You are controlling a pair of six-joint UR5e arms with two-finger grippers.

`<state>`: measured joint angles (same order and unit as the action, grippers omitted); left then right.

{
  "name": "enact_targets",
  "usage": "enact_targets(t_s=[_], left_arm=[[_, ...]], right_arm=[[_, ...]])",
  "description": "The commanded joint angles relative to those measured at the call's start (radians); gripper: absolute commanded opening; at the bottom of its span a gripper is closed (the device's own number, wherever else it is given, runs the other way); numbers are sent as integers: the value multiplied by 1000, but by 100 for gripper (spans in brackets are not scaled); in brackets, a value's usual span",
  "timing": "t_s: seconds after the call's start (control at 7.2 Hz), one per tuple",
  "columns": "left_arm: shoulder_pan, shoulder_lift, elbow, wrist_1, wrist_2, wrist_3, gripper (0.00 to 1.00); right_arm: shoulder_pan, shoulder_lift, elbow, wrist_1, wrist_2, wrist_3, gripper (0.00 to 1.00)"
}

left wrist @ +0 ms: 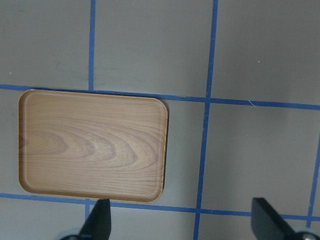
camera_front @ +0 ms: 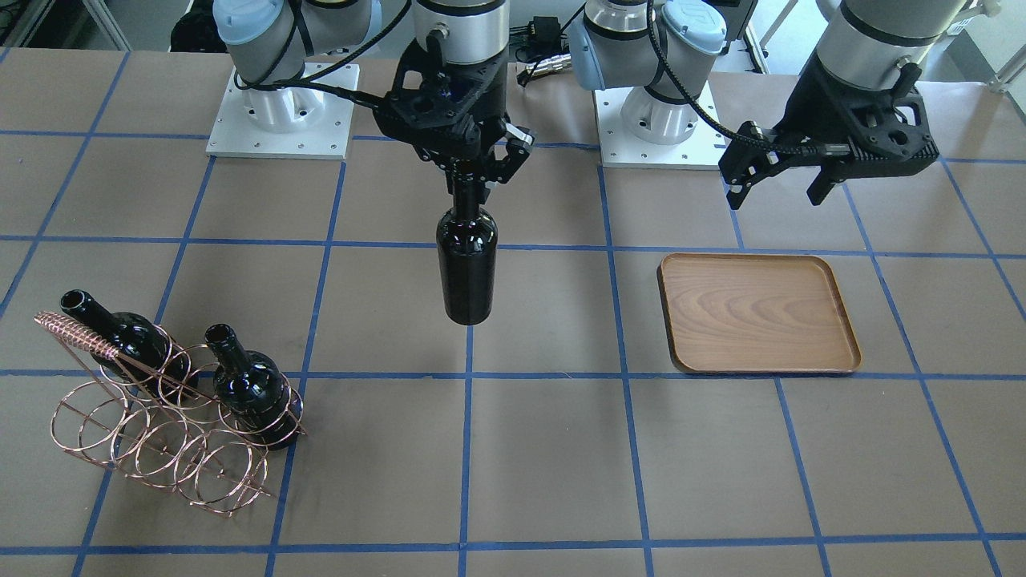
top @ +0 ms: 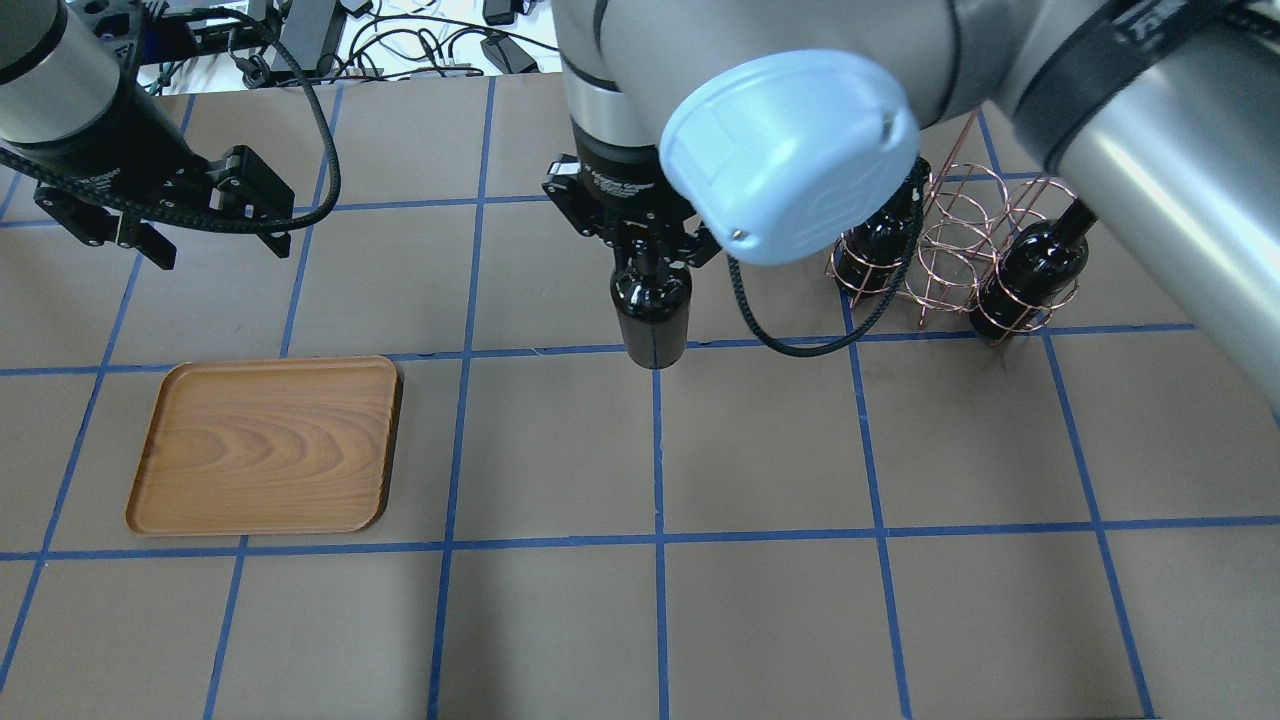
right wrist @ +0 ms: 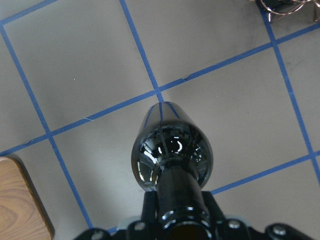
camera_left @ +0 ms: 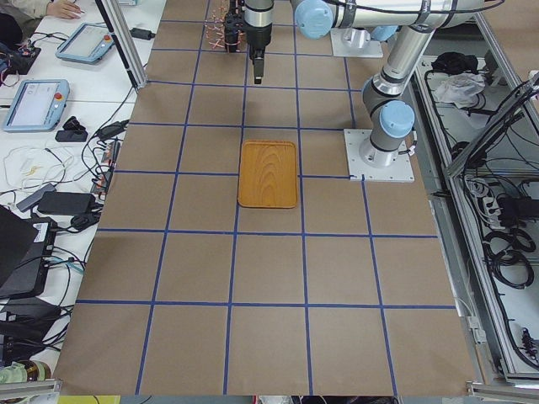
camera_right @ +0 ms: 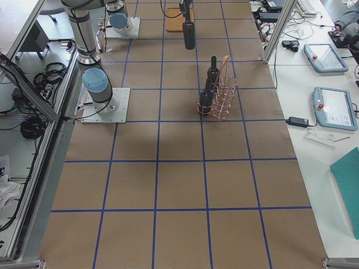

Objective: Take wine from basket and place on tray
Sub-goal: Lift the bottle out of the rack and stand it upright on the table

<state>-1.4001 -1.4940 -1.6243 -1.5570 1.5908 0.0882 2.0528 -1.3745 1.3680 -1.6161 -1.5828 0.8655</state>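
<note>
Basket [camera_front: 160, 437], found at 8 o'clock of the table [camera_front: 561, 465] in the front-facing view, two bottles [camera_front: 252, 393] lodged in its rings. Wine [camera_front: 466, 268], hung upright near centre, neck clamped by the right gripper [camera_front: 473, 172]. Tray [camera_front: 757, 312], laid flat at 3 o'clock. Left gripper [camera_front: 776, 196], at 1 o'clock, jaws spread wide.

Grey arms [camera_front: 461, 32], pale-blue caps [top: 790, 150], black tools [camera_front: 473, 178] [camera_front: 776, 196]

My worktop [top: 760, 620] is brown, gridded with blue tape [top: 658, 450]; white benches [camera_right: 314, 157] beside it carry teach pendants [camera_right: 335, 107] and cables [camera_left: 108, 133].
</note>
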Motion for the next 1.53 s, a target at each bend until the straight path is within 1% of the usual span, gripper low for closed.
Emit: enact_targets(t_s=[0.0, 0.14, 0.42, 0.56, 0.69, 0.83, 0.97, 1.11, 1.25, 1.39], left_arm=[[0, 1, -3, -8, 0, 2, 100], [0, 1, -5, -11, 0, 2, 100], [-2, 3, -5, -12, 0, 2, 100], [-2, 5, -8, -12, 0, 2, 100], [-2, 6, -8, -12, 0, 2, 100], [-2, 6, -8, -12, 0, 2, 100], [-2, 6, -9, -12, 0, 2, 100], [-2, 6, -9, -12, 0, 2, 100], [0, 9, -11, -12, 0, 2, 100], [-2, 9, -11, -15, 0, 2, 100]], right_arm=[[81, 70, -1, -44, 1, 133, 1], [89, 81, 0, -54, 3, 148, 3], [122, 123, -1, -70, 1, 196, 9], [122, 147, 0, -96, 3, 202, 12], [122, 156, -1, -96, 4, 202, 15], [122, 166, -1, -96, 7, 193, 16], [122, 172, -1, -97, 44, 193, 17], [122, 175, -1, -100, 53, 187, 24], [122, 176, -1, -102, 40, 169, 29], [122, 177, -1, -103, 40, 162, 42]])
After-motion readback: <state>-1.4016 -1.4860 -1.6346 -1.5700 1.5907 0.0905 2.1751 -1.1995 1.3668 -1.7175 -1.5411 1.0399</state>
